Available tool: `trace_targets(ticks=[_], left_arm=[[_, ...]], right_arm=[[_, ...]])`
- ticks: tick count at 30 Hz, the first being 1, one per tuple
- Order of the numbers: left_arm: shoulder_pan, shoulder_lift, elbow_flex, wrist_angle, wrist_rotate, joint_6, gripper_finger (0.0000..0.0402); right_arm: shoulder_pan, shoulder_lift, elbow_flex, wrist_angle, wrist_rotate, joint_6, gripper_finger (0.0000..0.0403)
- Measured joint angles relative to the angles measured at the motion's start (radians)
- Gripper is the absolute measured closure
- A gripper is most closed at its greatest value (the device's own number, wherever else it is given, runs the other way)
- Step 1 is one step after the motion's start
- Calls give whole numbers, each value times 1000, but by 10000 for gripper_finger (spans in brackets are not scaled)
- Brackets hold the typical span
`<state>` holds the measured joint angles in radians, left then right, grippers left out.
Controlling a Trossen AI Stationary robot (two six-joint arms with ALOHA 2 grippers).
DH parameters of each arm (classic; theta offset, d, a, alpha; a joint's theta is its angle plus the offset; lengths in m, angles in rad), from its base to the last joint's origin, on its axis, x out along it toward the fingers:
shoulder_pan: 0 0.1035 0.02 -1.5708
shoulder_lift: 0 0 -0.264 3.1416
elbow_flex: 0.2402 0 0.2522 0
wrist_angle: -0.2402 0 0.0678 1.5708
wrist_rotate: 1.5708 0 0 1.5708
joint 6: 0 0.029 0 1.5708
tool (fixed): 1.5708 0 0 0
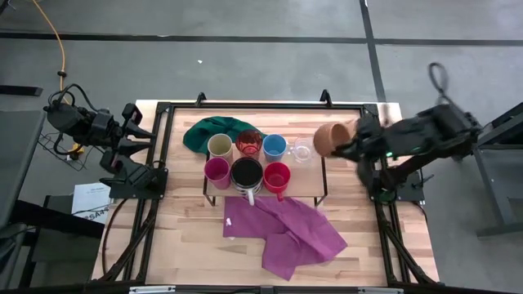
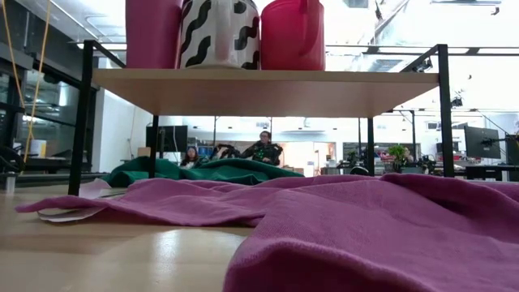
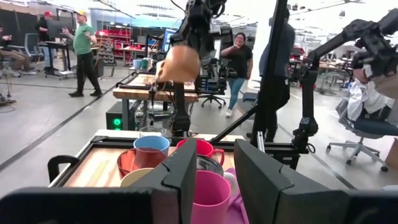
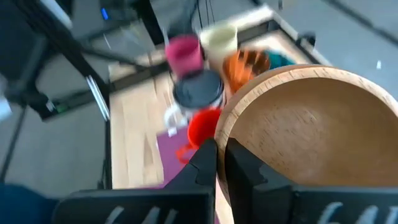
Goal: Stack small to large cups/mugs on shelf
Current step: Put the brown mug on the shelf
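We see a slatted wooden table point(image 1: 180, 237) holding a low shelf point(image 1: 302, 186), with a purple cloth point(image 1: 290, 233) at its 6 o'clock and a green cloth point(image 1: 208, 131) at 11. People stand in the workshop behind. The right gripper point(image 1: 357, 140), at the shelf's 2 o'clock, pinches the rim of the tan wooden cup point(image 1: 330, 138), tilted in the air. The left gripper point(image 1: 147, 135) waits at 9 o'clock, fingers apart. Seven cups stand on the shelf.

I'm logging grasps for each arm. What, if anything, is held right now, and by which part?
The right gripper holds the tan wooden cup by its rim, one finger inside. The left gripper holds nothing.
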<state>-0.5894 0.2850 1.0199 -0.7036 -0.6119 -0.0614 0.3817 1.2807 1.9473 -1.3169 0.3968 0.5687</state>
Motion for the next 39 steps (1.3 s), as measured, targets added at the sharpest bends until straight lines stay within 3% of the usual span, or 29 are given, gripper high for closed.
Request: trace_targets(ticks=[8,12,18,33,39], left_arm=[[0,0,0,16,-47,0,307],[0,0,0,35,-72,1,307],[0,2,0,58,-99,4,307],[0,2,0,60,-176,1,307],[0,2,0,60,-204,1,307]], right_arm=[[60,-133,0,164,107,-139,403],[64,-168,0,130,126,-160,403],[64,-195,0,87,126,-183,403],[64,-360,0,241,122,-344,403],[64,-461,-170,417,99,-413,403]])
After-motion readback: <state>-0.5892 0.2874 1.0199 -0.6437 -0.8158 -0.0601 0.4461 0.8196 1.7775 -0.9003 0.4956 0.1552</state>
